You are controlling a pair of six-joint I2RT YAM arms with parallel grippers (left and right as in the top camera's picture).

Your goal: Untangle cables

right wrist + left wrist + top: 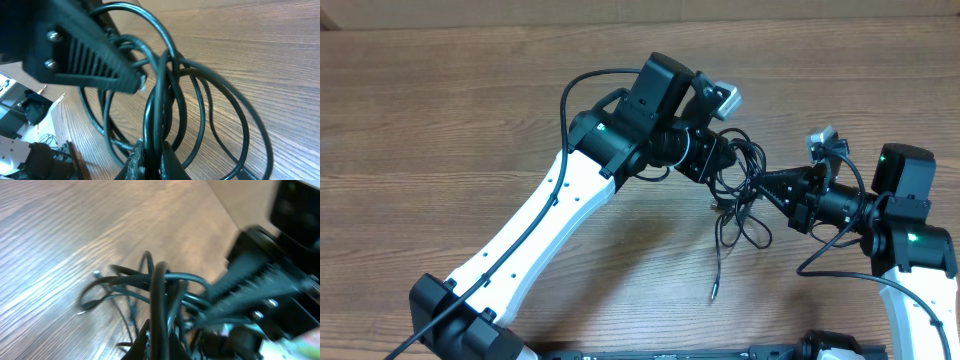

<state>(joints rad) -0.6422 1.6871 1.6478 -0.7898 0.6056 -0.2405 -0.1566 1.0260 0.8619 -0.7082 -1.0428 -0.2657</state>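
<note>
Nearest me, one thin black strand leaves the cables (pixel 740 195) and runs toward the near edge, its long axis near-to-far, ending in a small plug end (pixel 714 296) in the air above the bench (pixel 440 120). Just beyond it the rest is a knotted clump of smooth, round, glossy loops, right of centre, between the two arms. The left fingers (pixel 90 60), matt black wedges with ribbed faces, are closed tight on the clump from its far left side. The right fingers (pixel 250 285), ribbed alike, are pinched shut on strands from the right. Farther back lies brown wood-grain surface
</note>
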